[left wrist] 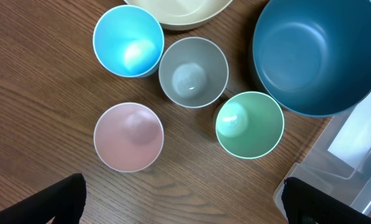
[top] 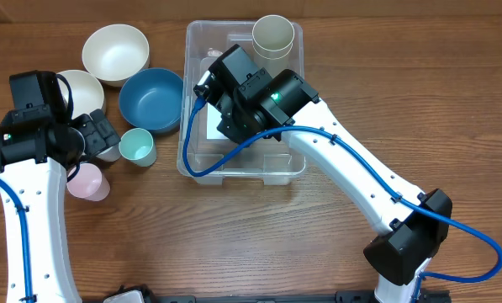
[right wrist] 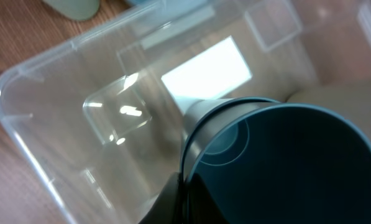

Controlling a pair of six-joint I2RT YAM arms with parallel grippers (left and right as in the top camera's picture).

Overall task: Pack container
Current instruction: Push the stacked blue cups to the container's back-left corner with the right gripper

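The clear container [top: 259, 168] sat at the middle of the counter [top: 402, 84], its long axis running toward and away from the arm bases. The right claw [right wrist: 186, 196] hung directly over its open inside, toward the left half. That claw was clenched on the rim of a dark blue cup [right wrist: 284, 162], one finger showing outside the wall and the other apparently inside. From the wrist view the cup's mouth faced the camera and its base pointed down at the container floor, just beside the white label [right wrist: 204, 65]. Whether the base touched the floor could not be told.

A cream cup [top: 274, 35] already stood in the far right corner of the container, well apart from the held cup, so the floor beneath the claw looked free. The coming move probably called for a straight drop and release, with no sideways travel.

The left claw [left wrist: 184, 193] hovered over the counter to the left of the container, released, its two fingers spread wide at the picture's lower corners. Beneath it stood a pink cup [left wrist: 128, 137], a grey cup [left wrist: 193, 71], a mint cup [left wrist: 250, 124] and a bright blue cup [left wrist: 128, 40], all upright and empty. A blue bowl [left wrist: 319, 53] lay between these and the container wall. The left arm was the nearer one to these cups, and the container lay to its right.
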